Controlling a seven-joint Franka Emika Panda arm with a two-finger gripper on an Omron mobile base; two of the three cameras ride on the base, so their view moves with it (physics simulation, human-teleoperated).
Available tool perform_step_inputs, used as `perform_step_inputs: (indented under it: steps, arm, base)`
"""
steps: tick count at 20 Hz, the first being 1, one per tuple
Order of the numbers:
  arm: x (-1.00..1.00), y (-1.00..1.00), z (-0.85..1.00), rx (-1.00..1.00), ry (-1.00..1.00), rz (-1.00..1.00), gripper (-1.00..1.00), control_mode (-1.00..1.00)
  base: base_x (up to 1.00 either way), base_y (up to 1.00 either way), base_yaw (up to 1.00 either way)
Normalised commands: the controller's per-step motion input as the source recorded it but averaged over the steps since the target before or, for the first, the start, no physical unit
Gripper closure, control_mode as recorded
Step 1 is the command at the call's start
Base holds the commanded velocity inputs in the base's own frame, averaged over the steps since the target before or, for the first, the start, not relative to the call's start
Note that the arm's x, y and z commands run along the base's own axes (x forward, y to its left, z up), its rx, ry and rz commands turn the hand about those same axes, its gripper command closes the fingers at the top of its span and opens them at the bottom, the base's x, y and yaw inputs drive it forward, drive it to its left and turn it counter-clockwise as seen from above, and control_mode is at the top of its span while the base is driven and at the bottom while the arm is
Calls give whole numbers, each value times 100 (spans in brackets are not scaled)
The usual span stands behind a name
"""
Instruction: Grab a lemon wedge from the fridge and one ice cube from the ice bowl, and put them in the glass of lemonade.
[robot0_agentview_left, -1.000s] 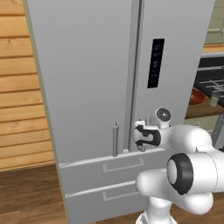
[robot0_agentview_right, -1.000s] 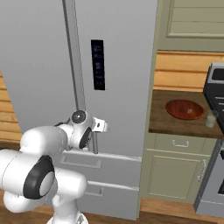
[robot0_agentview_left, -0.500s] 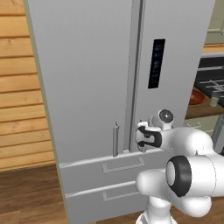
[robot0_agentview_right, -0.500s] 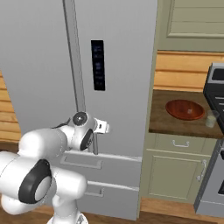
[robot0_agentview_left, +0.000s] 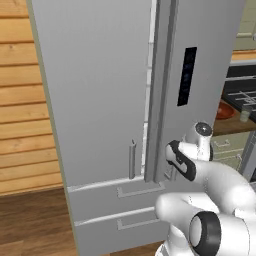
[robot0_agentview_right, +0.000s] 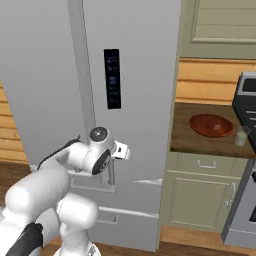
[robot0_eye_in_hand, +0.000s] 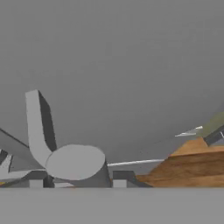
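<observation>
The tall grey fridge (robot0_agentview_left: 100, 90) stands right in front of me, and its right door (robot0_agentview_left: 210, 60) is ajar by a thin crack. My gripper (robot0_agentview_left: 173, 163) is at the top end of that door's vertical bar handle (robot0_agentview_right: 82, 75). In the hand view the handle's round end (robot0_eye_in_hand: 74, 162) sits between the tips of my gripper (robot0_eye_in_hand: 78, 179), which is shut on it. On the counter to the right are the reddish-brown ice bowl (robot0_agentview_right: 211, 125) and the glass of lemonade (robot0_agentview_right: 241, 135). The lemon wedge is hidden inside the fridge. The ice cube is too small to make out.
The left door's short handle (robot0_agentview_left: 132, 159) hangs just left of my gripper. Two drawers (robot0_agentview_left: 130, 190) lie below the doors. A beige cabinet (robot0_agentview_right: 200, 200) carries the wooden counter (robot0_agentview_right: 185, 135), with a stove (robot0_agentview_right: 247, 100) at the far right. A wood-panelled wall (robot0_agentview_left: 25, 100) is on the left.
The right fridge door has swung out a little, so a thin gap shows at the seam. My gripper has drifted slightly right and towards me with the handle.
</observation>
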Motion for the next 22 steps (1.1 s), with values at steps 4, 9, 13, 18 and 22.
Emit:
perform_step_inputs:
  steps: [4, 9, 13, 18, 22]
  arm:
    - [-95, -100, 0, 9, -1, -9, 100, -100]
    - [-93, -57, 12, 6, -3, -11, 100, -100]
    - [-90, -25, 46, 0, -2, -17, -100, -100]
    - [-97, -15, 95, 2, -7, -10, -100, -100]
    - [-37, 14, 100, 0, -1, -1, -100, -100]
  base:
    - [0, 0, 0]
    - [0, 0, 0]
    - [0, 0, 0]
    - [0, 0, 0]
    - [0, 0, 0]
